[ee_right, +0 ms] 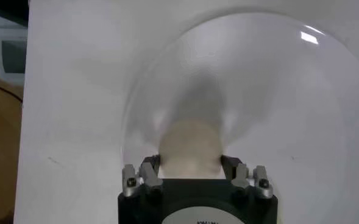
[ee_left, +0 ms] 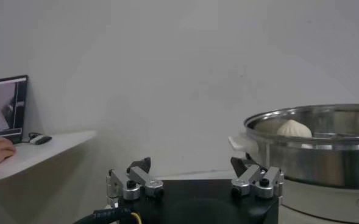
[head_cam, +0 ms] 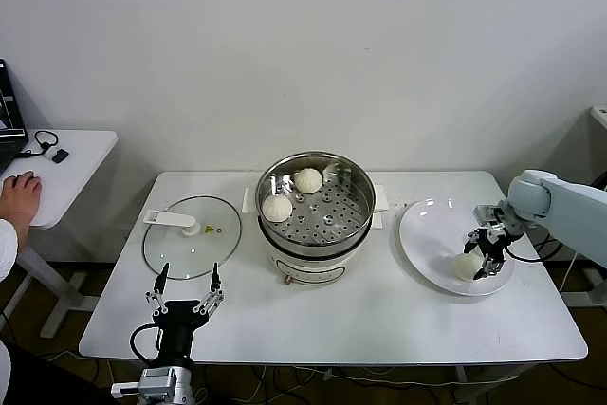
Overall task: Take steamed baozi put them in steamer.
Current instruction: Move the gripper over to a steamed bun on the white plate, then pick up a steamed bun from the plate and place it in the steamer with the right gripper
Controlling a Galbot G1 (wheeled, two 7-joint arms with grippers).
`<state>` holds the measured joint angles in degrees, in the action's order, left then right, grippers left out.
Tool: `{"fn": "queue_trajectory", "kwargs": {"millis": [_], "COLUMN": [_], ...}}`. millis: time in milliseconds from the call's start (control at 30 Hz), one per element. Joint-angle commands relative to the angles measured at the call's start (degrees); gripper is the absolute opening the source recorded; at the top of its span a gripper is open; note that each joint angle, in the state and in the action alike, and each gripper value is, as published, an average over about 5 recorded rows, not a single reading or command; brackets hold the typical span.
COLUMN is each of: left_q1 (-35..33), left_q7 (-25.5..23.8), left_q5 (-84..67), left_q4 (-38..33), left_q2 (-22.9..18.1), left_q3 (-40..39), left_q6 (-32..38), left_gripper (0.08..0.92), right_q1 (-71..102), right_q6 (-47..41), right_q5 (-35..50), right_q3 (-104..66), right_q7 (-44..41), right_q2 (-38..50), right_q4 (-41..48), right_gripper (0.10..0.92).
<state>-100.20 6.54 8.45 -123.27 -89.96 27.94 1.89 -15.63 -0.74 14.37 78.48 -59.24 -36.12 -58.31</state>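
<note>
The steamer (head_cam: 358, 223), a shiny steel pot on a white base, stands mid-table. Two baozi (head_cam: 307, 180) (head_cam: 277, 208) lie on its perforated tray; one baozi (ee_left: 294, 128) shows over the steamer's rim (ee_left: 325, 159) in the left wrist view. Another baozi (head_cam: 466, 266) rests on the white plate (head_cam: 427, 234) at the right. My right gripper (head_cam: 485, 258) is down on the plate, and its fingers press both sides of this baozi (ee_right: 190, 149). My left gripper (head_cam: 187, 284) is parked at the table's front edge, open and empty, as the left wrist view (ee_left: 191, 168) shows.
A glass lid (head_cam: 190, 246) with a white handle lies flat left of the steamer. A side table (head_cam: 71, 163) at far left holds a person's hand (head_cam: 19, 196) and small items. A laptop (ee_left: 5, 106) shows there. The wall is close behind.
</note>
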Motion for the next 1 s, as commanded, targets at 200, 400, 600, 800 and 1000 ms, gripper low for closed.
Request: {"fn": "queue_trajectory", "kwargs": {"millis": [200,400,600,800,1000], "left_q1": [-0.5,-0.6,-0.5,-0.4,0.1], "left_q7": [0.1,0.0,0.0,-0.1,-0.1], "left_q5": [-0.1,-0.1,-0.1,-0.9,-1.2], "left_q4": [-0.6,-1.0,-1.4,-2.4,-2.2], "left_q2": [0.3,0.3,0.4,0.9,1.1], "left_q3": [0.2,0.2,0.1,0.4,0.6], "left_q6": [0.1,0.0,-0.3,-0.8,-1.1], "left_gripper": [0.823,0.823,0.823,0.823,0.823], "right_q1": [-5.6,-20.1,-33.9,-42.3,-45.4], "right_q6": [0.3,3.0,6.9,11.9,19.1], "right_q5": [0.7,4.4,7.3,9.1,9.2], "right_q3": [2.6,13.3,22.4,25.7,24.6], "right_q7": [0.0,-0.2,-0.2,0.5,2.7], "right_q2": [0.6,1.2,-1.1,-6.6,-13.2], "right_q4": [-3.4,-11.6,-19.9,-23.1,-24.2], "right_gripper": [0.610,0.602,0.602,0.609,0.601]}}
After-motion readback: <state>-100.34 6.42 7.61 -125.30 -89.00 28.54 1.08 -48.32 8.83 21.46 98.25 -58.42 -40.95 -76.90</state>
